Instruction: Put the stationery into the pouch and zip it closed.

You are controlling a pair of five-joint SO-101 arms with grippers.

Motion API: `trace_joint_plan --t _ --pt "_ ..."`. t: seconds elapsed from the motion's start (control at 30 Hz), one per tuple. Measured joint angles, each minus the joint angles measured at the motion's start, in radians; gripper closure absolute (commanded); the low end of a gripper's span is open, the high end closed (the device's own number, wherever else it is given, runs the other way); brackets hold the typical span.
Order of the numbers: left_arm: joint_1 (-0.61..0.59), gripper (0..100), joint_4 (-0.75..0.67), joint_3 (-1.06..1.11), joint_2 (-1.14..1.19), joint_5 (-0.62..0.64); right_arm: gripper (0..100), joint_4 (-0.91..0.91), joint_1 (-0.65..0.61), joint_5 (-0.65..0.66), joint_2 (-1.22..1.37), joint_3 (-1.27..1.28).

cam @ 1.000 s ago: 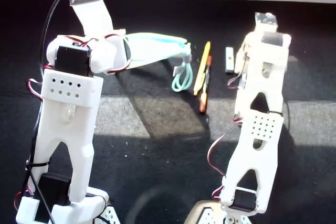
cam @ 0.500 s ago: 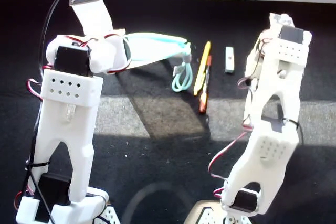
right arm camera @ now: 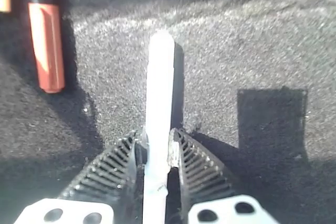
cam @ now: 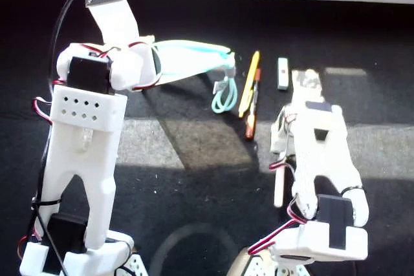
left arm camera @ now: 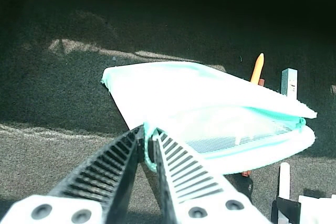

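High view, with both wrist views. Two arms are shown, one at the left of the frame and one at the right, on a black mat (cam: 362, 30) crossed by one sunlit band.

One pouch (cam: 187, 56), white mesh with teal trim, is seen in the upper centre of the high view, its mouth gaping. The left gripper (left arm camera: 148, 137) is closed tight on the pouch's teal edge, as shown at the lower centre of the left wrist view; no gap is left between the jaws beyond the fabric.

Three loose items are counted right of the pouch in the high view: one yellow pen (cam: 249, 82), one orange pen (cam: 251, 111) lying alongside it and touching or nearly so, and one small block (cam: 283, 73) set apart further right. One teal loop (cam: 224, 98) is seen just beside the pouch's right end, left of the pens.

One white stick (right arm camera: 159, 82) is pinched around its middle by the right gripper (right arm camera: 157, 141), whose jaws are opened only by the stick's width. The stick is pointed toward the top of the right wrist view over the sunlit mat. It is seen at the lower right of centre in the high view, below the orange pen and well apart from the pouch.
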Motion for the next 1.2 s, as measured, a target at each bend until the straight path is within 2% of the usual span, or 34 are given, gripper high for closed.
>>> trace_joint_plan --t 0.23,0.47,0.67,0.97,1.2 --pt "0.000 99 0.000 0.000 0.000 0.000 76.9 -0.018 0.000 0.000 -0.011 0.026" --pt "0.000 99 0.000 0.000 0.000 0.000 76.8 0.074 -0.014 0.000 -0.015 -0.038" --pt "0.000 99 0.000 0.000 0.000 0.000 76.8 0.074 -0.011 0.000 -0.003 -0.138" --pt "0.000 99 0.000 0.000 0.000 0.000 76.8 0.025 -0.014 -0.046 0.227 -0.227" --pt "0.000 99 0.000 0.000 0.000 0.000 84.2 0.025 -0.034 -0.049 0.255 -0.281"
